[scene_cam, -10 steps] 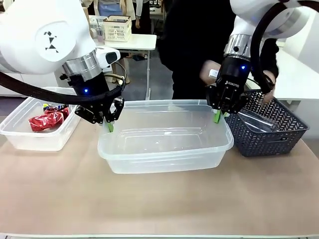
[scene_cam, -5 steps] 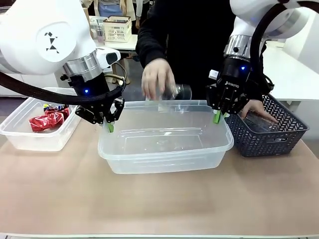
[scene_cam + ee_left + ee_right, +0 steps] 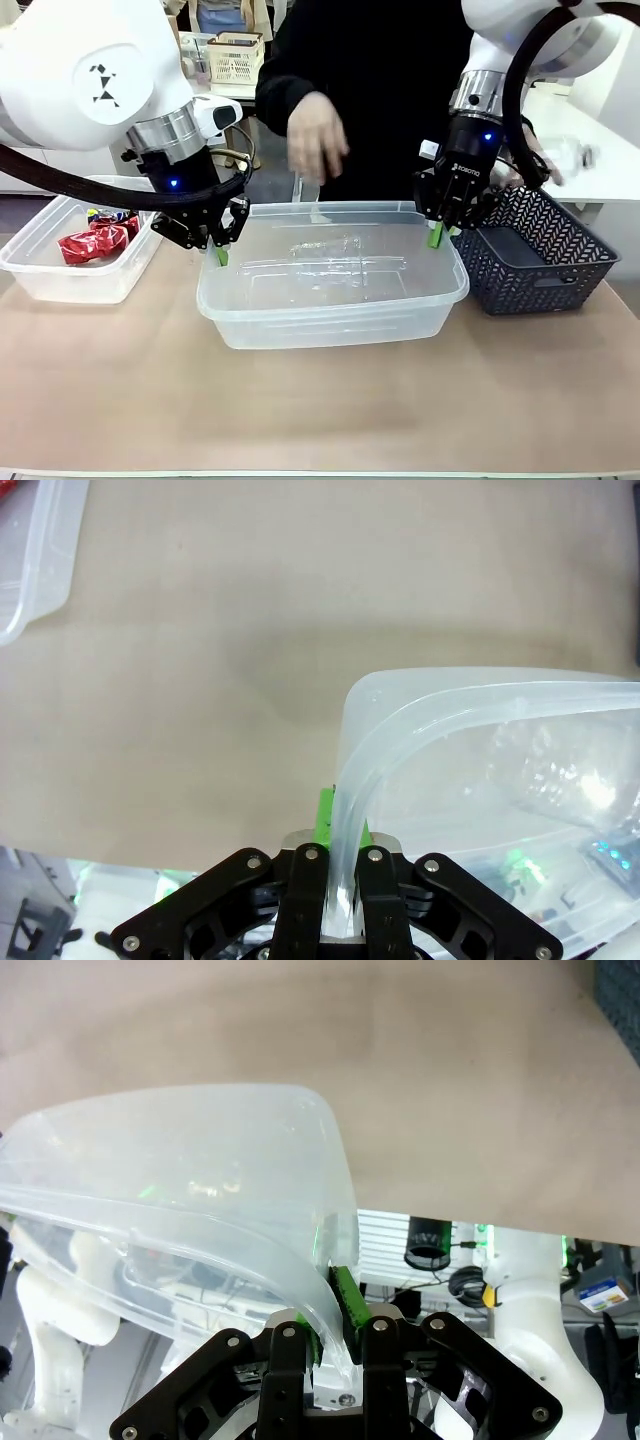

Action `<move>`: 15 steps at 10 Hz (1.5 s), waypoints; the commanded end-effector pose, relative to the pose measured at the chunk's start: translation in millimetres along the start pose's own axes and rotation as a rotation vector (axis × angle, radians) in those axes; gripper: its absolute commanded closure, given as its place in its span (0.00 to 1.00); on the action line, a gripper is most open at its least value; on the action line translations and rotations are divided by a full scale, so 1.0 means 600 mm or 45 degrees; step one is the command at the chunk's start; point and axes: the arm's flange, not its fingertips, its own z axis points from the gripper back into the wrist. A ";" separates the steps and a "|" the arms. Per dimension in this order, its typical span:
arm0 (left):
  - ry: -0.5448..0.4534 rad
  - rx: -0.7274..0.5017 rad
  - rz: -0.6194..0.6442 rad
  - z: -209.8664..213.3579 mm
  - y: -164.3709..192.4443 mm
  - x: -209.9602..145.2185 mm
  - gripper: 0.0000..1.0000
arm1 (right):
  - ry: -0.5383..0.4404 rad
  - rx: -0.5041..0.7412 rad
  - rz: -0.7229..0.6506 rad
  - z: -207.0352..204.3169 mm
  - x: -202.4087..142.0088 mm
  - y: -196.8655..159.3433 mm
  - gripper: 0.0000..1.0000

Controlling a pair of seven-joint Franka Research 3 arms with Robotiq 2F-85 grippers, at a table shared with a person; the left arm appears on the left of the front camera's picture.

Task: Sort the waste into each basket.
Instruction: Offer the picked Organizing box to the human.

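While the left gripper (image 3: 220, 252) pinches the left rim of the middle tub (image 3: 330, 318) and the right gripper (image 3: 436, 235) pinches its far right corner, a clear bottle (image 3: 325, 246) lies inside this tub. Some red wrappers (image 3: 90, 243) lie in the second tub (image 3: 60, 285) at the left of the table (image 3: 320, 400). One person's hand (image 3: 315, 135) hovers above the far rim.

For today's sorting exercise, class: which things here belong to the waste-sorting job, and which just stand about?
Job:
middle clear tub
clear bottle in it
left clear tub
red wrappers in that
dark grey lattice basket

Standing about:
cream basket in the background
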 end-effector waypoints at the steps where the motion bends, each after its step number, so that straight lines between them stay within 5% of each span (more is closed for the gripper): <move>1: -0.012 0.017 0.009 -0.001 0.000 -0.005 0.96 | -0.001 0.017 0.016 0.006 -0.003 0.004 0.92; 15: -0.012 0.017 0.009 -0.001 0.000 -0.005 0.96 | -0.001 0.017 0.016 0.006 -0.003 0.004 0.92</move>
